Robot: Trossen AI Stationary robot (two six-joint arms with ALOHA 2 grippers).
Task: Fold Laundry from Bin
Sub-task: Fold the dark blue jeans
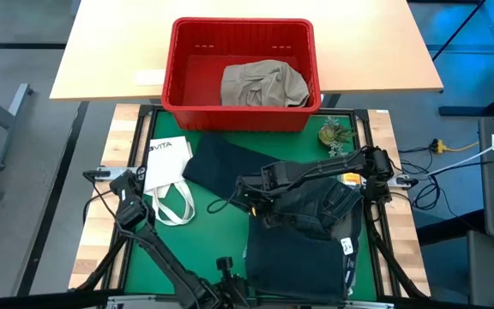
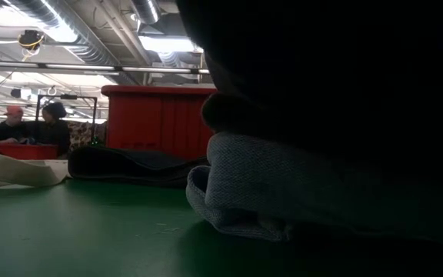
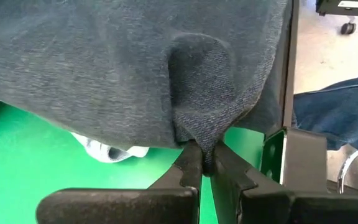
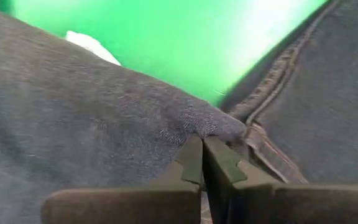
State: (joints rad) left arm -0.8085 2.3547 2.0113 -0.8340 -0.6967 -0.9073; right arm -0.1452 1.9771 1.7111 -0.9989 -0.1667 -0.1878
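Both jaws clenched on cloth: my left gripper [image 3: 202,163] pinches a fold of the dark grey woven garment [image 3: 123,68], my right gripper [image 4: 202,163] pinches that same dark grey fabric beside a stitched seam. From above I see the dark garment [image 1: 303,249] lying on the green surface [image 1: 200,236], both arms over it, fingertips hidden there. Khaki-beige crumpled piece [image 1: 262,84] sits inside the red plastic slotted bin [image 1: 240,113]. White tote bag [image 1: 168,168] lies left, apart. Low view mostly blocked by dark cloth.
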